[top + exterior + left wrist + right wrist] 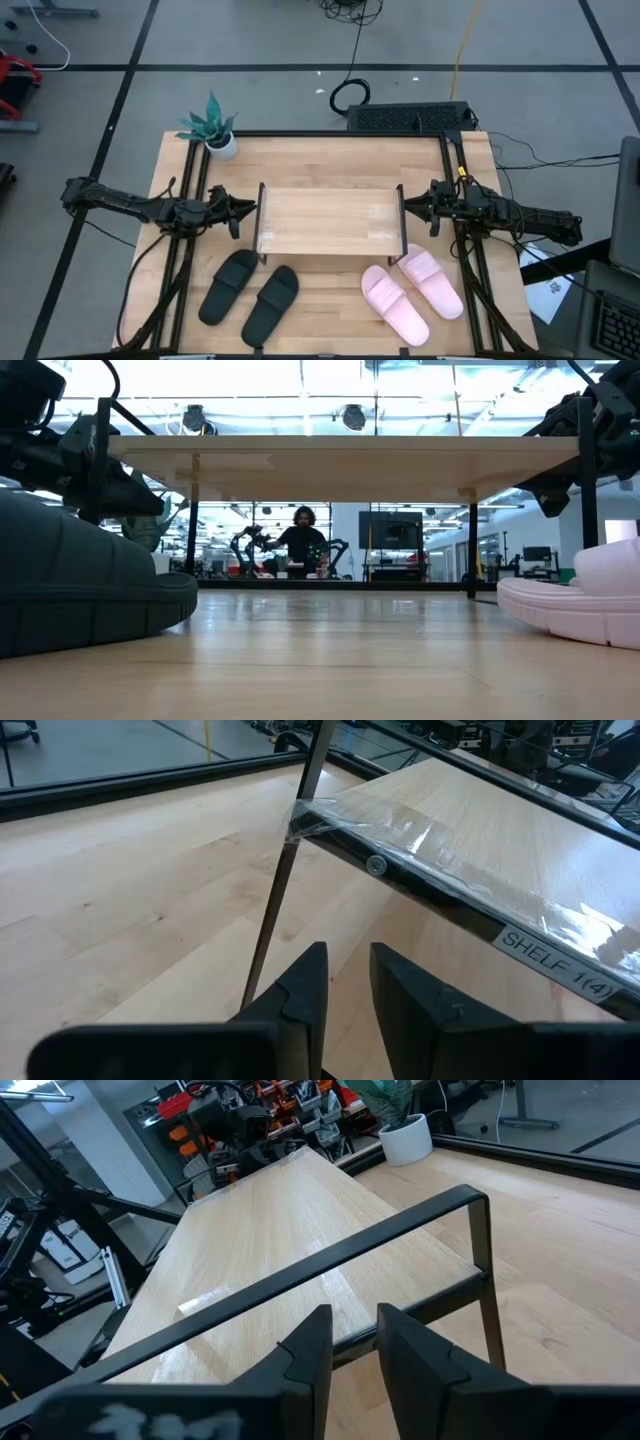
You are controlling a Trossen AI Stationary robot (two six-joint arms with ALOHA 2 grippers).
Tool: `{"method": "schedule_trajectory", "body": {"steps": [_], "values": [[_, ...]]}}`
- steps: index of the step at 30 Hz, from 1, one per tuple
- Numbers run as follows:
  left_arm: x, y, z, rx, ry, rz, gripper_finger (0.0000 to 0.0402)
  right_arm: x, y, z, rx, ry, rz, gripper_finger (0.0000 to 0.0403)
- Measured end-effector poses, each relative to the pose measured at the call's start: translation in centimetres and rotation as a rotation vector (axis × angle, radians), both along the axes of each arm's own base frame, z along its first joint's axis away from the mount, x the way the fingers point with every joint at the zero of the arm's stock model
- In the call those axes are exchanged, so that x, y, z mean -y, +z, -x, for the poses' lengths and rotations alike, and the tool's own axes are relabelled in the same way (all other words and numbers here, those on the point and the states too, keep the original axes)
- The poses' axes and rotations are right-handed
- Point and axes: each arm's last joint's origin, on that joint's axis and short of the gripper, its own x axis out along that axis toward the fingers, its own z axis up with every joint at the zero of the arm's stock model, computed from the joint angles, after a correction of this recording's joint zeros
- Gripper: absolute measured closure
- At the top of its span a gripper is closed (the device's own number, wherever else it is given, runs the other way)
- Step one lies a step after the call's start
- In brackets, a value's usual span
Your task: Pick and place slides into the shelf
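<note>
The shelf (330, 220) stands mid-bench, a pale wood board on thin black metal end frames, with clear film taped at one corner and a "SHELF 1(4)" label on its edge. In front of it lie my slides: the matte black pair (250, 293) toward my left, the soft pink pair (411, 292) toward my right, all wide-strapped and open-toed, resting flat on the light wooden bench (180, 160). My left end effector (243, 211) hovers just beside the shelf's left frame, fingers narrow and empty. My right end effector (410, 208) sits by the right frame, likewise narrow, holding nothing.
</note>
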Motion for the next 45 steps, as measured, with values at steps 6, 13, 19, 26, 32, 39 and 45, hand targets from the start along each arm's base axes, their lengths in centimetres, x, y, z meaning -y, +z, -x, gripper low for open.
{"method": "schedule_trajectory", "body": {"steps": [6,13,19,26,32,39,45], "values": [[0.0,0.0,0.0,0.000,0.000,0.000,0.0325,0.0,0.0,0.0,0.000,0.000,0.000,0.0330],[0.0,0.0,0.0,0.000,0.000,0.000,0.0325,0.2,1.1,-0.2,0.121,-0.078,0.006,0.0330],[0.0,0.0,0.0,0.000,0.001,0.000,0.0325,0.2,3.5,0.0,0.380,-0.084,-0.050,0.0330],[-0.2,0.1,0.0,0.000,0.052,-0.044,0.0325,0.4,5.9,0.8,0.611,-0.166,0.121,0.0330],[-0.1,0.7,-0.1,0.069,0.054,-0.026,0.0325,0.8,6.4,0.7,0.607,-0.325,0.232,0.0330],[-0.2,0.4,0.0,0.032,0.071,-0.037,0.0325,0.9,7.2,0.6,0.656,-0.404,0.306,0.0330],[-0.4,1.2,0.5,-0.079,0.116,-0.101,0.0325,0.9,8.3,0.8,0.716,-0.422,0.333,0.0330]]}}
